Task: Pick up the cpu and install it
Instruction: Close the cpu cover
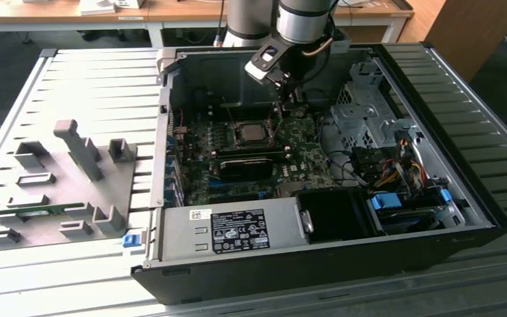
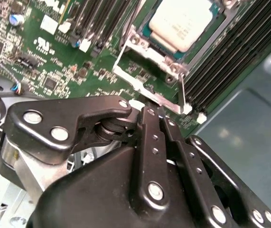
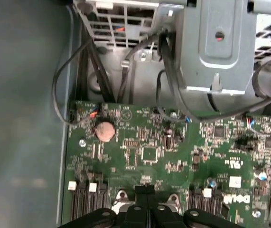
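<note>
On the motherboard (image 2: 54, 66) the cpu (image 2: 180, 23) sits partly cropped, near the gripper (image 2: 157, 117), fingers (image 2: 147, 142) together.

We read this as robotics lab or test workshop. We see open computer case (image 1: 263, 271) lying flat on ribbed metal table (image 1: 465, 99), robot arm (image 1: 302, 26) reaching inside, grey parts rack (image 1: 82, 155) at exterior view's left, wooden desks (image 1: 183, 10) along far edge.
</note>
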You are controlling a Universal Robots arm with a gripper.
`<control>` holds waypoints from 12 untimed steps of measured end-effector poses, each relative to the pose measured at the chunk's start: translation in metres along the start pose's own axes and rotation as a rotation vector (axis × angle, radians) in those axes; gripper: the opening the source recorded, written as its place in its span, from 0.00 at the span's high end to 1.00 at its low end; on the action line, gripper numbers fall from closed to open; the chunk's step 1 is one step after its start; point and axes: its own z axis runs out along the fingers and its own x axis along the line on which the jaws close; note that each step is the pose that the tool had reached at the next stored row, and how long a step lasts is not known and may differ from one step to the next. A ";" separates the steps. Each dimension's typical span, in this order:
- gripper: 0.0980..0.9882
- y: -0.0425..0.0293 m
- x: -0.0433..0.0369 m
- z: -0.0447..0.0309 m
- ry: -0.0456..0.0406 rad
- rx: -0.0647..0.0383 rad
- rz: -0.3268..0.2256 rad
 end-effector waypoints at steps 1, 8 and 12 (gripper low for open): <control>0.99 -0.0021 0.0001 0.0004 -0.0001 0.000 0.000; 0.99 -0.0153 0.0009 0.0046 -0.0002 0.000 0.000; 0.99 -0.0230 0.0013 0.0069 -0.0003 0.000 0.000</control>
